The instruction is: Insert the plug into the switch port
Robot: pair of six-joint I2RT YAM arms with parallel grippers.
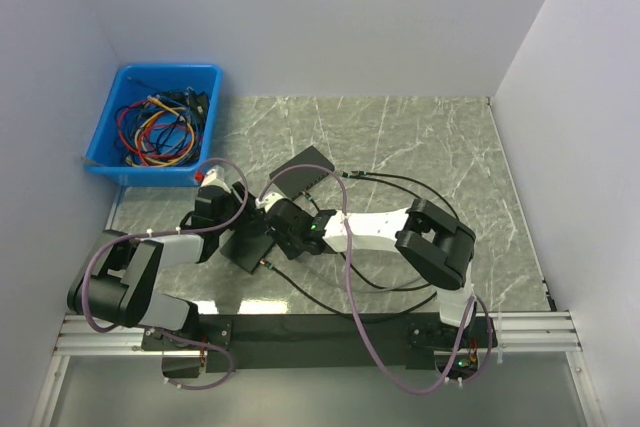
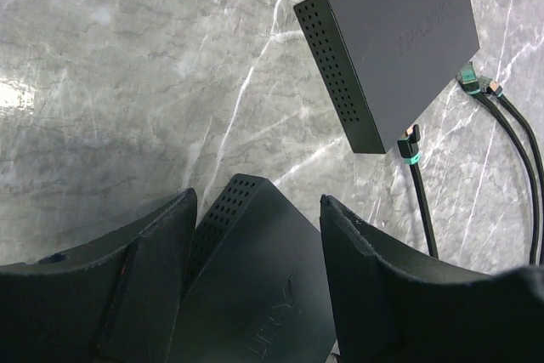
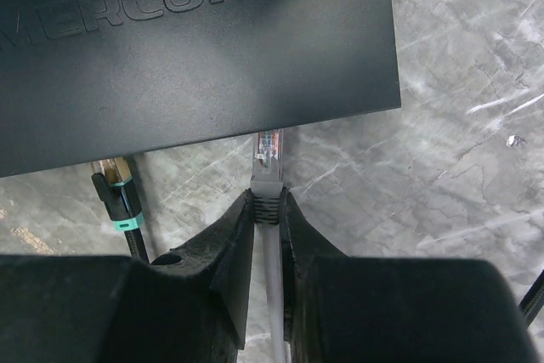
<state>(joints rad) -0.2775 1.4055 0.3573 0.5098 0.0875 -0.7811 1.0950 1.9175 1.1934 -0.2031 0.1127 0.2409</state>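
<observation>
A black Mercury switch [image 3: 195, 48] lies on the marble table, also seen in the top view [image 1: 248, 245] and the left wrist view [image 2: 255, 295]. My left gripper [image 2: 255, 235] straddles it, a finger against each side. My right gripper [image 3: 267, 210] is shut on a grey cable just behind its clear plug [image 3: 268, 152]. The plug's tip is at the switch's port edge, partly under its rim. How far it is into a port is hidden. A black cable with a teal-banded plug [image 3: 119, 197] sits in the same edge to the left.
A second grey switch [image 2: 391, 40] lies further back [image 1: 305, 169] with several black cables [image 2: 418, 201] plugged in. A blue bin [image 1: 120, 162] of loose cables stands at the far left. Black cables [image 1: 400, 287] trail over the table to the right.
</observation>
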